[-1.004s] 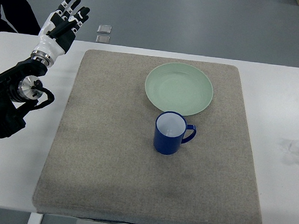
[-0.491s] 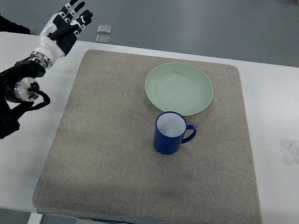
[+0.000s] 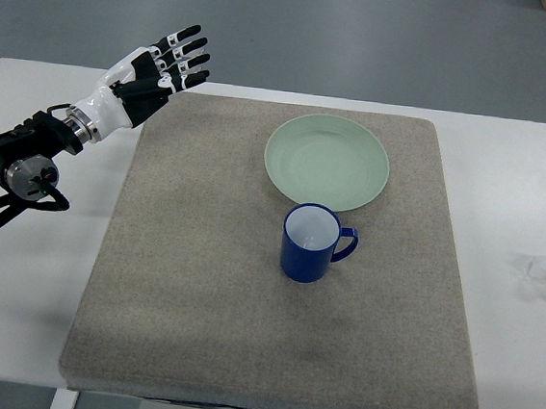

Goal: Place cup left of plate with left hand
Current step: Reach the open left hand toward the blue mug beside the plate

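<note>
**Blue cup waiting, upright, handle to the right**

Blue and glossy, the cup point(image 3: 310, 244) looks like glazed ceramic — stiff, smooth, probably a little slippery, and likely to chip if I knock it over. I judge it moderately heavy for its size, and it appears empty, its pale inside showing. It stands upright on the grey mat point(image 3: 198, 284), just in front of the green plate point(image 3: 326, 161), nearly touching the plate's near rim. Its long axis runs straight up, mouth open toward the camera, and the handle sticks out to the right, away from me.

My left hand point(image 3: 155, 72) hangs over the mat's far left corner, well apart from the cup, fingers spread and holding nothing. Since the handle faces away from me, I think the best hold is around the body, wrapping fingers and thumb on opposite sides below the rim — firm enough against the glaze, and keeping the cup vertical. The white counter point(image 3: 526, 190) carries everything.
</note>
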Controlling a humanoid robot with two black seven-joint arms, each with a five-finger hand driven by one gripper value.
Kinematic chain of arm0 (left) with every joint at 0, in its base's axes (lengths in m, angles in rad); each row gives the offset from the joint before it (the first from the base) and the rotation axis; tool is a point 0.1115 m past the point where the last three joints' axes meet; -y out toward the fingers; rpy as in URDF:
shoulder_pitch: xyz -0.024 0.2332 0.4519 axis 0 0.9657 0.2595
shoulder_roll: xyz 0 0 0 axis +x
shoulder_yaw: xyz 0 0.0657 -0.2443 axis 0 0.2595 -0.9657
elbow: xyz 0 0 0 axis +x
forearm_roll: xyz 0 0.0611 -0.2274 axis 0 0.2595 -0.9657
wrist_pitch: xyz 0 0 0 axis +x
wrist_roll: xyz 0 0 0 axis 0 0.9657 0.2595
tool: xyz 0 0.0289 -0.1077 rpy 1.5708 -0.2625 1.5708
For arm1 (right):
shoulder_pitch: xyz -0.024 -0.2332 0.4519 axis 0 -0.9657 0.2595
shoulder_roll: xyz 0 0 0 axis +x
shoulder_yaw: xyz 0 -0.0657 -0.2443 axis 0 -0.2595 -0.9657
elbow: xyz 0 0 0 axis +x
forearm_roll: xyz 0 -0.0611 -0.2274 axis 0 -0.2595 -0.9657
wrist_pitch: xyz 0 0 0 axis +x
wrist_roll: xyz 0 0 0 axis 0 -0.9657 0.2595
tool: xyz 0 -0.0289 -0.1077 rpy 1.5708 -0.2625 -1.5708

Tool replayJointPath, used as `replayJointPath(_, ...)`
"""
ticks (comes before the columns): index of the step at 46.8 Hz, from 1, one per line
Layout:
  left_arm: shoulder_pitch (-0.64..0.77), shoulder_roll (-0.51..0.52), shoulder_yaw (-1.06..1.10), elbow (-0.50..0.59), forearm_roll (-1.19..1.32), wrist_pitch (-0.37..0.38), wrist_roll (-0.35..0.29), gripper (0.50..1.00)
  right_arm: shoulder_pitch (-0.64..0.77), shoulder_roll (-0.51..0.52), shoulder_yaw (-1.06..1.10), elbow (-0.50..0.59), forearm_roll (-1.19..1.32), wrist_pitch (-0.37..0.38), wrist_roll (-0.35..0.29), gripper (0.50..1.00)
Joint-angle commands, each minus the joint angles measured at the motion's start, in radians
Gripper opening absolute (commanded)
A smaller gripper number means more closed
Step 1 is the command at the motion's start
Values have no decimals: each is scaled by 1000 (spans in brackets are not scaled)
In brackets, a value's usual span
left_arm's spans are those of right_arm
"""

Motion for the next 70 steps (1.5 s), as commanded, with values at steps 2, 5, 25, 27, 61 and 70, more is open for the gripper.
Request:
replayJointPath(2, 3, 21, 6, -65, 72, -20, 0, 994, 0, 0, 0, -1, 0, 0, 0, 932)
replayJointPath(5, 3, 33, 14, -105, 98, -30, 0, 994, 0, 0, 0, 1, 0, 0, 0, 932)
replayJointPath(25, 8, 53, 31, -246, 391, -98, 0, 994, 0, 0, 0, 1, 0, 0, 0, 932)
replayJointPath(27, 8, 55, 41, -254, 396, -112, 0, 994, 0, 0, 0, 1, 0, 0, 0, 932)
replayJointPath(61, 26, 21, 67, -234, 466, -141, -2, 990, 0, 0, 0, -1, 0, 0, 0, 932)
replayJointPath(70, 26, 5, 66, -234, 523, -121, -3, 990, 0, 0, 0, 1, 0, 0, 0, 932)
